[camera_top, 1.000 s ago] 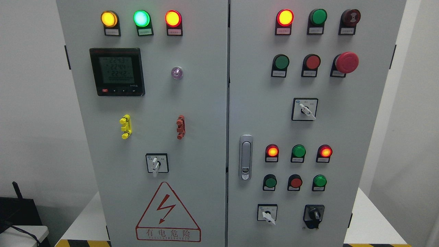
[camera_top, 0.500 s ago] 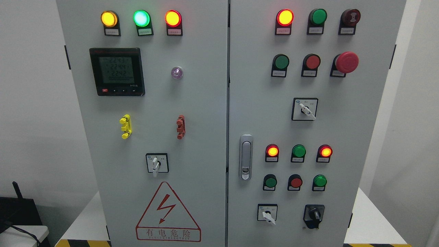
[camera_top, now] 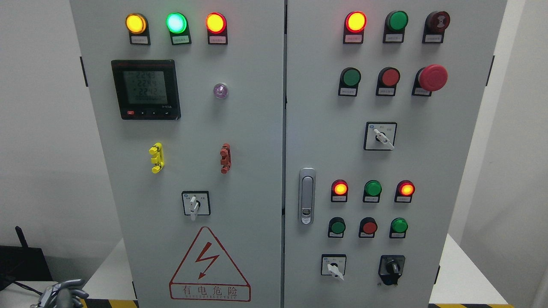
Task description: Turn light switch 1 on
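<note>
The tall grey metal control cabinet (camera_top: 239,141) stands on a white surface (camera_top: 460,273), its two doors closed and meeting at a centre seam. Down at the lower left corner of the view, the robot's left hand (camera_top: 60,293) pokes up just above the bottom edge, its grey metal fingers (camera_top: 72,283) loosely spread and holding nothing, well apart from the cabinet front. None of the small labels under the controls is legible, so I cannot tell which one is light switch 1. On the left door sits a white-handled rotary selector switch (camera_top: 195,204), its lever pointing down, above the red-outlined triangular lightning warning sign (camera_top: 209,267). Another white-handled rotary selector (camera_top: 333,266) sits near the right door's bottom edge, beside a black rotary knob (camera_top: 391,268).
</note>
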`<state>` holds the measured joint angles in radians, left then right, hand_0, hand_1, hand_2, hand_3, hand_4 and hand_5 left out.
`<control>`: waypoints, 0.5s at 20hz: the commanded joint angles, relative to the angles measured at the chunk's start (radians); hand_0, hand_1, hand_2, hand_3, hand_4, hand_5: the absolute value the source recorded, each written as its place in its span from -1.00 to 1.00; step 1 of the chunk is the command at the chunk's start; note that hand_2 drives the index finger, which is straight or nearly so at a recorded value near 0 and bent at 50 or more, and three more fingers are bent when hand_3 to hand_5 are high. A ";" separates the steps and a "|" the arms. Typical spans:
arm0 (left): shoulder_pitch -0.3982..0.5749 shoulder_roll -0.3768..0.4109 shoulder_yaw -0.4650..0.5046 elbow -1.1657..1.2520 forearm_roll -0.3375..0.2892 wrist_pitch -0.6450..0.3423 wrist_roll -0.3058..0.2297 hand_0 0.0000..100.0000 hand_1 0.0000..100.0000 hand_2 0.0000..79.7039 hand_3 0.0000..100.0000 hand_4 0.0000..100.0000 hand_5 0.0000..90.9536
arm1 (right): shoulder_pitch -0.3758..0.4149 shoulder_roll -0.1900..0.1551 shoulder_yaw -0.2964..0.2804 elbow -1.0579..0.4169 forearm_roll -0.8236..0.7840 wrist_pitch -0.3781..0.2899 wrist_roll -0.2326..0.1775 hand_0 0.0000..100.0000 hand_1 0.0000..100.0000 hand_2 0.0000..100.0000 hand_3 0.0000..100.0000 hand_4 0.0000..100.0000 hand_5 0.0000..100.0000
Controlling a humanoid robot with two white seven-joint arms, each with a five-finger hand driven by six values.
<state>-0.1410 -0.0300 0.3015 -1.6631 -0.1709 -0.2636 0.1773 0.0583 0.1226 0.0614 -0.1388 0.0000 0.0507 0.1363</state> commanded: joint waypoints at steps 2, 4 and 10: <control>-0.057 -0.053 -0.199 -0.099 -0.033 0.050 0.028 -0.93 -0.75 0.23 0.50 0.61 0.66 | 0.000 0.000 0.000 0.001 -0.017 0.000 0.002 -0.76 -0.22 -1.00 -1.00 -1.00 -1.00; -0.072 -0.064 -0.237 -0.099 -0.053 0.055 0.066 -1.00 -0.68 0.23 0.51 0.62 0.67 | 0.000 0.000 0.000 0.001 -0.018 0.000 0.000 -0.76 -0.22 -1.00 -1.00 -1.00 -1.00; -0.092 -0.068 -0.301 -0.099 -0.094 0.107 0.148 -1.00 -0.49 0.29 0.55 0.64 0.73 | 0.000 0.000 0.000 -0.001 -0.018 0.000 0.000 -0.76 -0.22 -1.00 -1.00 -1.00 -1.00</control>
<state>-0.2078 -0.0675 0.1445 -1.7225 -0.2367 -0.1753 0.2963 0.0583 0.1226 0.0613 -0.1386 0.0000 0.0507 0.1328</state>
